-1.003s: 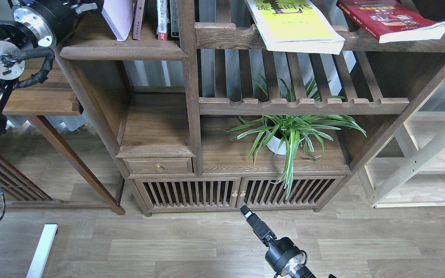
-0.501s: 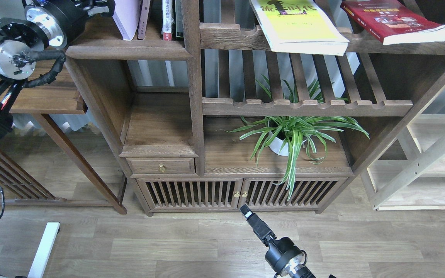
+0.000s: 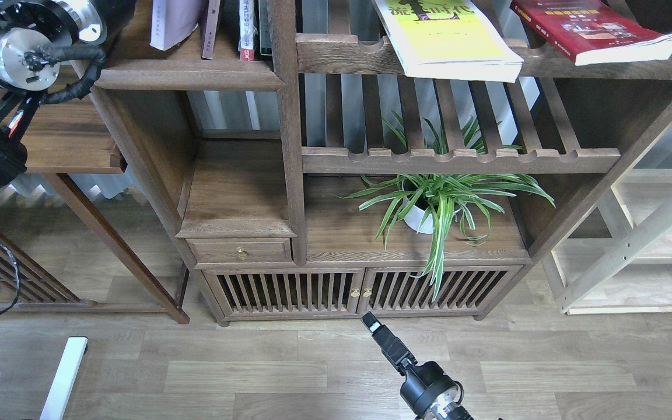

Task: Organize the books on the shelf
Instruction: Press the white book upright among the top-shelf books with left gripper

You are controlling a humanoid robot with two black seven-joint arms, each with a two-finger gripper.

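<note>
The pale lavender-white book [image 3: 172, 23] stands on the solid dark-brown shelf [image 3: 190, 76] at the top left, beside a few other upright books [image 3: 247, 29]. The yellow-green book [image 3: 447, 35] lies flat on the upper slatted rack, overhanging its front rail. The dark red book [image 3: 587, 29] lies flat on the same rack, further right. My left arm [image 3: 15, 46] comes in at the top left; its gripper is past the top edge of the view. My right gripper [image 3: 371, 321] is low over the floor, dark and seen end-on, with nothing in it.
A potted spider plant [image 3: 435, 204] stands on the cabinet top under the lower slatted rack [image 3: 458, 160]. A small drawer [image 3: 240, 251] and slatted doors [image 3: 359, 291] are below. A wooden side table [image 3: 67, 146] is at left, a pale shelf unit [image 3: 633, 245] at right.
My left arm has risen and moved a little to the right, and about as much of it shows. The lavender-white book has shifted slightly. The right arm and the other two books have not moved.
</note>
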